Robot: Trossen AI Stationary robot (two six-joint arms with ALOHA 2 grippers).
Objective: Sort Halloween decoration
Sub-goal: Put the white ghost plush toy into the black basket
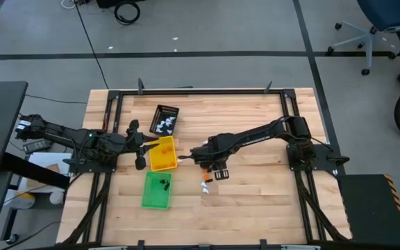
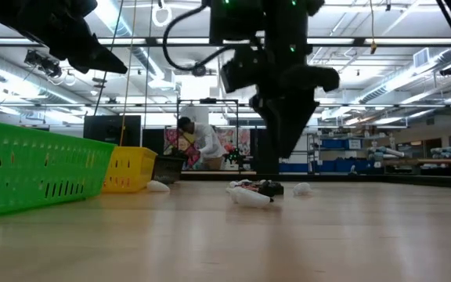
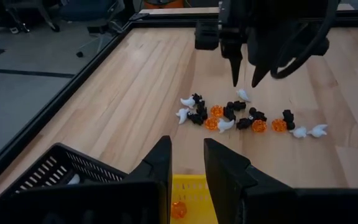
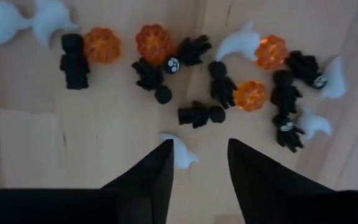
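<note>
Sorting is at the pick stage: the right tool [image 4: 200,163] hangs over the pile of Halloween decoration [image 4: 191,81] on the bare worktop [image 3: 135,93], its fingers apart and pointing down, empty. Directly between and just ahead of its fingertips lies a small white ghost [image 4: 180,151], half hidden by one finger; the black figures, orange pumpkins and other ghosts lie scattered a little beyond it. My reading is that this ghost is the chosen piece. The next move calls for a straight descent so the fingers straddle it, then a gentle close, without nudging the black figure [image 4: 201,114] just beyond.

The left tool [image 3: 187,163] waits above the yellow tray [image 1: 162,154], fingers slightly apart, with the black tray [image 1: 164,119] beside it.
</note>
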